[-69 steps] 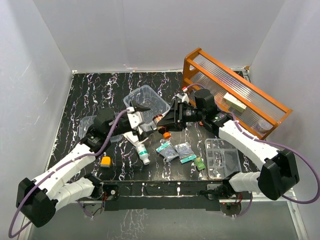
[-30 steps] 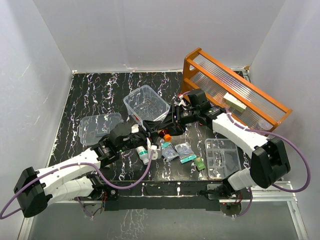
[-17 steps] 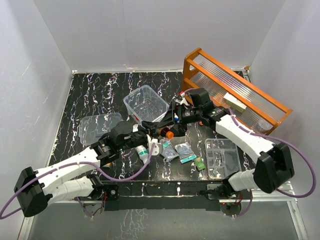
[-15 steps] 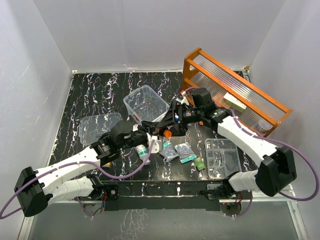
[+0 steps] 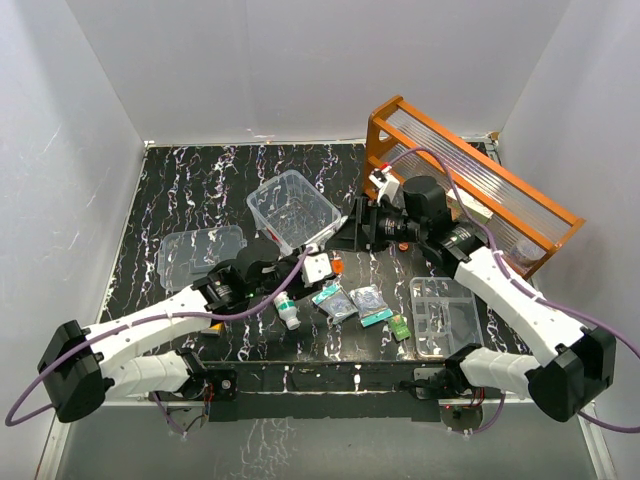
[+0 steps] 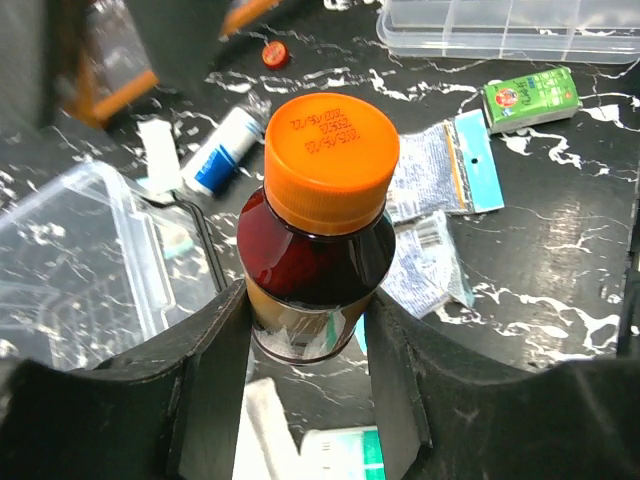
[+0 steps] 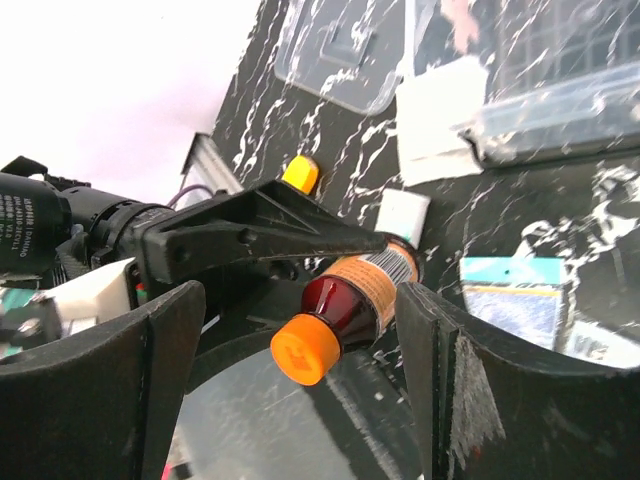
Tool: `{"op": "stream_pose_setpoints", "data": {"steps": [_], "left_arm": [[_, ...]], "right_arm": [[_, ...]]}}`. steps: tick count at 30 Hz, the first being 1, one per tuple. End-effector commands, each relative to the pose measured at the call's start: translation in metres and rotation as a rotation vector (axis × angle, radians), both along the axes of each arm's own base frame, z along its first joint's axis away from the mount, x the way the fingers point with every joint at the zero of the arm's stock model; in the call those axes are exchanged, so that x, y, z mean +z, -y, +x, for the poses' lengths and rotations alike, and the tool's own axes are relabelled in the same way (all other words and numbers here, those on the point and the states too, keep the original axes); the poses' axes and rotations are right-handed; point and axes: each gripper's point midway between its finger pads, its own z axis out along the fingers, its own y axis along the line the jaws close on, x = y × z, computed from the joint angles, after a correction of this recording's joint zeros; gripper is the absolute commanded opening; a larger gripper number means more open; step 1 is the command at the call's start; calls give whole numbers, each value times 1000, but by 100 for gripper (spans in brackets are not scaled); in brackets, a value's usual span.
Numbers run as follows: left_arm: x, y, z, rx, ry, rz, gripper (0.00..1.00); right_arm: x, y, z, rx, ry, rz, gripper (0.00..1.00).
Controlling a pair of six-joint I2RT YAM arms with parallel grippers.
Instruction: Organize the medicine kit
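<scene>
A brown medicine bottle (image 6: 318,262) with an orange cap (image 6: 331,158) hangs above the table, and my left gripper (image 6: 310,305) is shut on its body. From above, that bottle (image 5: 337,265) sits at the left gripper (image 5: 322,266), just in front of the medicine kit's clear box (image 5: 292,208). The kit's lid (image 5: 200,255) lies to the left and its compartment tray (image 5: 443,315) to the right. My right gripper (image 5: 360,226) stands open beside the rack. In its own view the bottle (image 7: 365,295) lies between the wide-apart fingers (image 7: 455,370), untouched.
An orange wooden rack (image 5: 470,185) stands at the back right. On the table lie a white-and-green bottle (image 5: 286,308), foil sachets (image 5: 335,300), a small green box (image 5: 400,327), a blue-and-white tube (image 6: 225,150) and a small red cap (image 6: 272,52).
My right gripper has opened, let go of the bottle and drawn back toward the rack. The left gripper has taken over the bottle and has shifted slightly right.
</scene>
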Motion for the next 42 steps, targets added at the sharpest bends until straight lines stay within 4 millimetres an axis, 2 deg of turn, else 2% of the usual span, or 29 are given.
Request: {"op": "stream_pose_setpoints", "data": {"steps": [1, 5, 8, 14, 18, 22, 24, 29, 31, 36, 42], "left_arm": [[28, 7, 4, 74, -105, -109, 18], [39, -1, 20, 195, -124, -138, 19], [43, -13, 34, 282, -140, -132, 20], [61, -40, 73, 476, -259, -157, 22], [59, -56, 99, 568, -317, -95, 22], [47, -72, 125, 646, -336, -12, 20], [32, -82, 141, 690, -374, 33, 19], [5, -84, 169, 702, -404, 127, 19], [-7, -82, 177, 710, -442, 181, 19], [-18, -89, 198, 810, -491, 305, 16], [-38, -110, 216, 917, -465, 476, 16]], "right_arm": [[45, 10, 25, -50, 321, -10, 75], [55, 19, 44, -154, 365, -50, 75], [74, 33, 55, -275, 408, -50, 75], [117, 65, 49, -462, 513, 39, 75], [127, 82, 42, -533, 544, 69, 75], [120, 86, 34, -538, 510, 63, 74], [114, 87, 31, -537, 484, 62, 74], [97, 88, 22, -522, 424, 41, 74], [95, 85, 17, -504, 412, 55, 73], [90, 79, 14, -485, 374, 93, 73], [76, 77, 15, -489, 324, 86, 72]]}}
